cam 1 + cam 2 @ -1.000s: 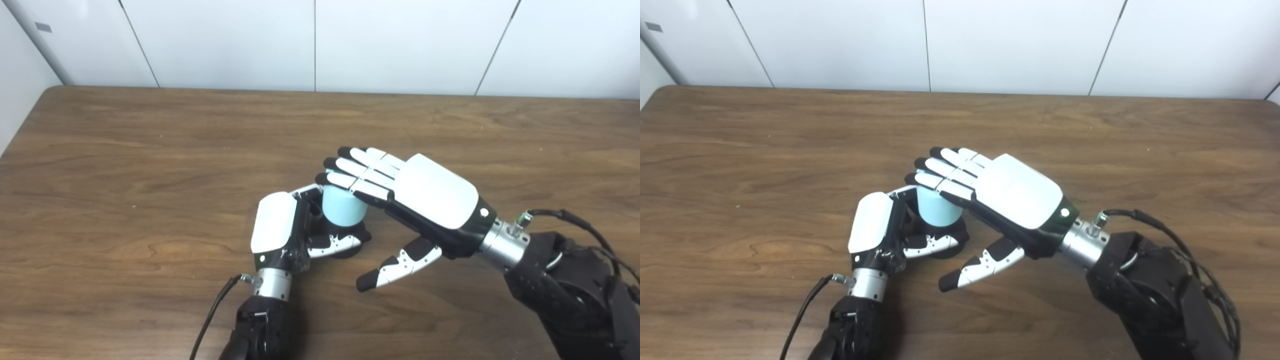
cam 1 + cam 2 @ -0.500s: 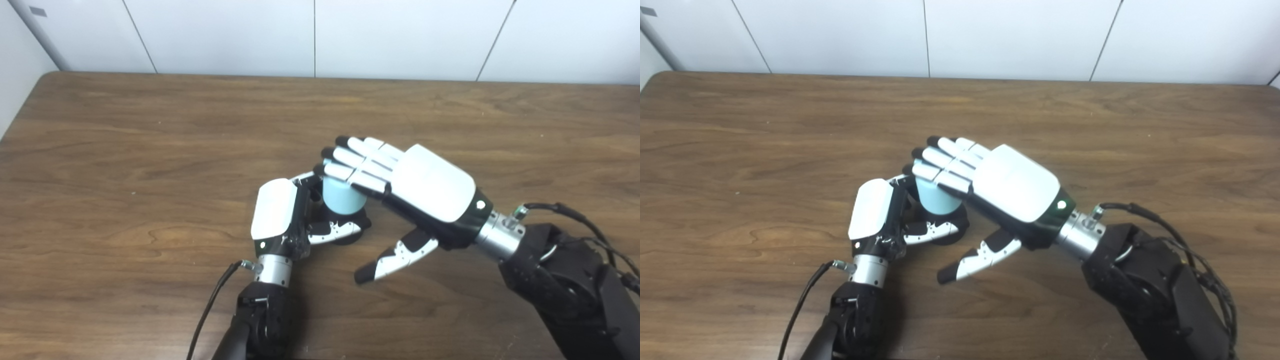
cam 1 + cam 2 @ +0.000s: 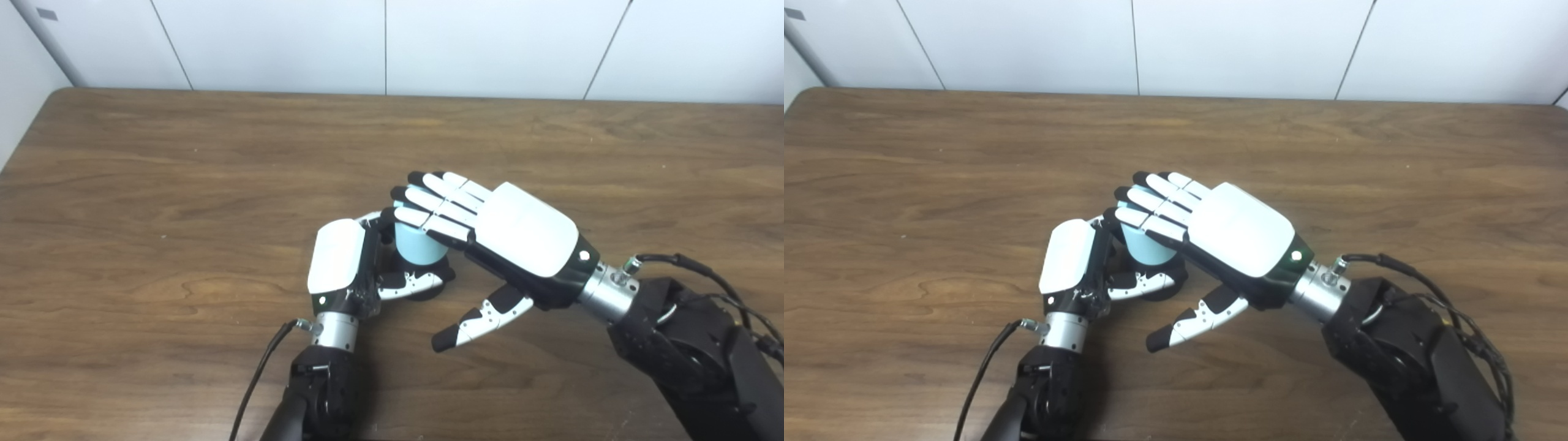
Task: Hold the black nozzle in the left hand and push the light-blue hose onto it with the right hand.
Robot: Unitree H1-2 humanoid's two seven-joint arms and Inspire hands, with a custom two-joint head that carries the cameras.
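A: Hose first. Where is it?
B: Light-blue hose (image 3: pixel 416 246) stands upright mid-worktop, a short fat cylinder, its lower end on the black nozzle (image 3: pixel 436 285). Only a dark rim of the nozzle shows under it.
A: Left hand?
B: Left hand (image 3: pixel 343 264) is closed around the nozzle from the left side, thumb wrapped across the front, fingers curled behind the hose base. Back of hand faces the camera.
A: Right hand?
B: Right hand (image 3: pixel 1213 236) lies flat, palm down, fingers (image 3: pixel 429 205) extended and resting on the hose top. Thumb (image 3: pixel 478 318) hangs free below, off the hose. It grips nothing, just lies on top.
A: Surroundings?
B: Brown wood worktop (image 3: pixel 153 184), white wall panels (image 3: pixel 275 43) behind.
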